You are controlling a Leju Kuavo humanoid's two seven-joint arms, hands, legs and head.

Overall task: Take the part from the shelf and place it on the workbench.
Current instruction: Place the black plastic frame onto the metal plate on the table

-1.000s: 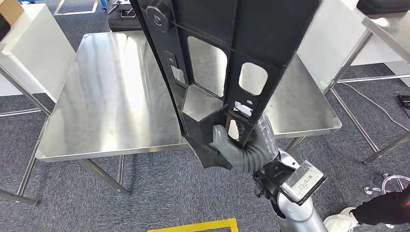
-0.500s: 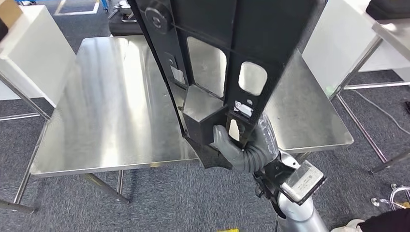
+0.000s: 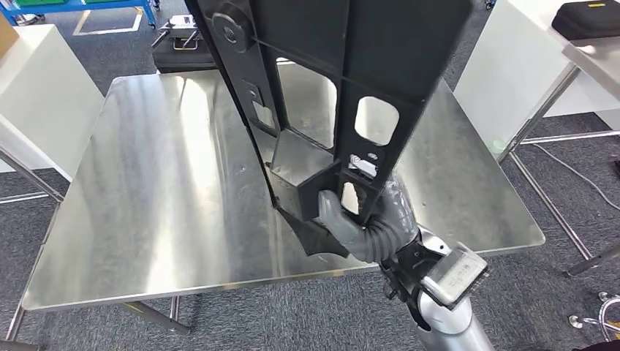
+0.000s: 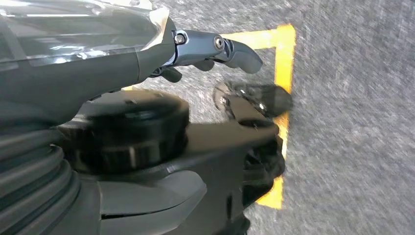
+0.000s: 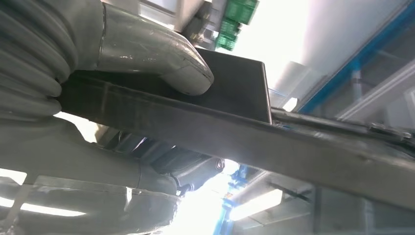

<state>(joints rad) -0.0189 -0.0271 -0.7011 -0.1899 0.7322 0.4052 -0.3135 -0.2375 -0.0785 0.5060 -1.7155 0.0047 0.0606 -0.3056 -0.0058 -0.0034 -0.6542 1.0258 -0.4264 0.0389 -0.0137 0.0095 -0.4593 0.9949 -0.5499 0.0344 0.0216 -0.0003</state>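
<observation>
On your far left there's a white cabinet (image 3: 44, 88) beside the workbench (image 3: 146, 190), and grey carpet (image 3: 44, 205) runs under both. The workbench top is bare brushed steel, throwing back streaks of light, its near edge crossing low in your head view. Above its middle you've got the part (image 3: 343, 80), a long black frame with rounded cut-outs, standing steeply tilted and held clear of the steel. Your right hand (image 3: 358, 223) grips its lower end near the bench's near edge, thumb (image 5: 166, 61) pressed on the flat face, fingers wrapped behind. Your left hand (image 4: 215, 49) hangs over carpet and yellow floor tape (image 4: 284, 63), fingers loosely apart, holding nothing. Further right, past the bench's right edge, a white panel (image 3: 512, 66) and another steel table carrying a black case (image 3: 588, 18).
</observation>
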